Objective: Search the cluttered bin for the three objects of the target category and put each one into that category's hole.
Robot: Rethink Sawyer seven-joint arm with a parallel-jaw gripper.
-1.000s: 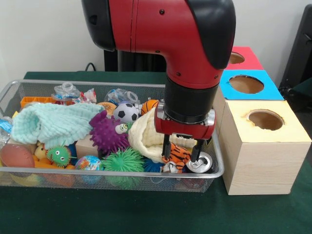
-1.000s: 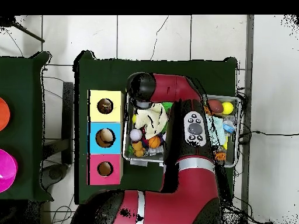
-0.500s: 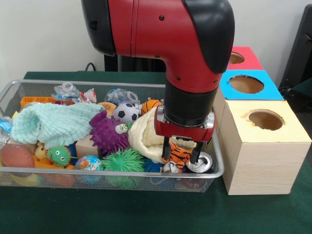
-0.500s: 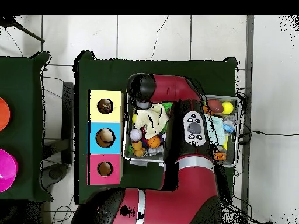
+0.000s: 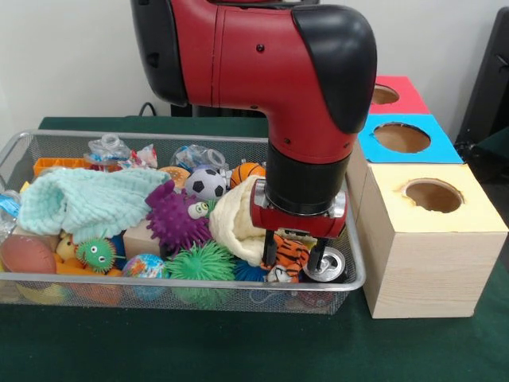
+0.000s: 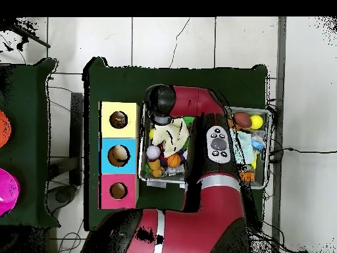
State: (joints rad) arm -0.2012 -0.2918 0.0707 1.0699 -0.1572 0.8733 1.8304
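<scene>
The pincer (image 5: pixel 292 255) hangs spread around a tiger toy (image 5: pixel 293 253) in the wire bin (image 5: pixel 356 274), beside a can (image 5: pixel 328 265). A grasp appears underway; next, closing and lifting toward the 3 boxes (image 5: pixel 433 239).

A: Any room in the wire bin (image 5: pixel 159 296)?
B: Hardly. Toys lie packed from wall to wall, and the mint cloth (image 5: pixel 83 200) blankets the left part.
A: Around the jaws?
B: The gripper (image 5: pixel 293 256) straddles the tiger toy (image 5: pixel 291 253), hemmed by the can (image 5: pixel 328 266) and the cream cloth (image 5: pixel 235 223).
A: The boxes?
B: Yellow hole (image 5: pixel 432 194), blue hole (image 5: pixel 402 137) and red hole (image 5: pixel 385 95) stand unobstructed from above.
</scene>
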